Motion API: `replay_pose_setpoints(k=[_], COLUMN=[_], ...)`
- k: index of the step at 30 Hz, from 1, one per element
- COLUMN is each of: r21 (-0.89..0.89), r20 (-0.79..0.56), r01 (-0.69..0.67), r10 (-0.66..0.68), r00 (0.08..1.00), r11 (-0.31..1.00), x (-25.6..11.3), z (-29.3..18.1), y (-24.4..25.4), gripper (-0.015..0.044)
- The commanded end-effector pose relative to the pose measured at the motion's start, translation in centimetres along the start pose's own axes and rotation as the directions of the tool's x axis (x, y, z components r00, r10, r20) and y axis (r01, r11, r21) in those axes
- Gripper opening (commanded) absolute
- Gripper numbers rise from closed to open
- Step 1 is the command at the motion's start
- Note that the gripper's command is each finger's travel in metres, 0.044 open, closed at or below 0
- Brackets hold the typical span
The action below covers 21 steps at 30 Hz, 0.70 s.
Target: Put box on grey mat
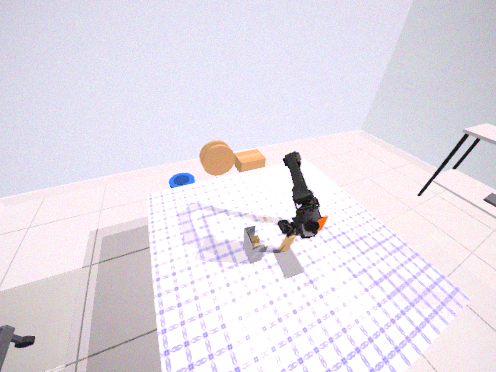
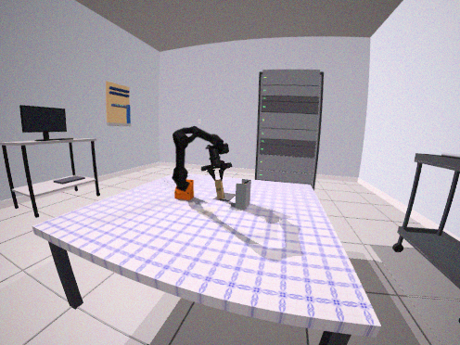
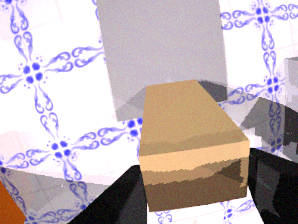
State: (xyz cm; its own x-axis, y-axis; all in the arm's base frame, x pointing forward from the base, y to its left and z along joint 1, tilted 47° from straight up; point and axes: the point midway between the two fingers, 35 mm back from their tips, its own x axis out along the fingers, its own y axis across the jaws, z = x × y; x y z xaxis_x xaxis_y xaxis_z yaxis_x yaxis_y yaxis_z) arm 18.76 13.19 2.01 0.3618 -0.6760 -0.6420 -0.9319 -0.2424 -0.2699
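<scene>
My gripper [image 2: 218, 179] [image 3: 194, 167] is shut on a tan box [image 1: 286, 244] [image 2: 220, 190] [image 3: 192, 117]. The box stands on end, slightly tilted, beside the arm-side end of the grey mat [image 1: 291, 266] [image 3: 160, 40]. No print shows on its visible faces, so its code cannot be read. Whether its lower end touches the table is unclear. The grey bin [image 1: 248, 248] [image 2: 241, 195] stands beside the mat, with tan box tops [image 1: 255, 241] showing inside; their number and codes cannot be made out.
An orange block [image 1: 323, 222] [image 2: 184, 191] [image 3: 7, 206] is by the arm's base. The bin's tall wall rises close beside the held box and gripper. A blue ring-shaped thing [image 1: 181, 180] and wooden-coloured shapes [image 1: 217, 158] are beyond the table's edge.
</scene>
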Motion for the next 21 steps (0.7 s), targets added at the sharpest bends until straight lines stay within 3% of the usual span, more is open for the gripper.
replay_pose_setpoints(k=[1,21], r21=[0.006,0.006], r20=[0.004,0.004], r01=[0.006,0.005], r10=[-0.006,-0.005], r00=[1.000,1.000], r11=[1.000,1.000], x=[-0.8,-3.7], z=[0.1,0.0], y=[-0.2,-0.7], gripper=[0.0151,0.0151])
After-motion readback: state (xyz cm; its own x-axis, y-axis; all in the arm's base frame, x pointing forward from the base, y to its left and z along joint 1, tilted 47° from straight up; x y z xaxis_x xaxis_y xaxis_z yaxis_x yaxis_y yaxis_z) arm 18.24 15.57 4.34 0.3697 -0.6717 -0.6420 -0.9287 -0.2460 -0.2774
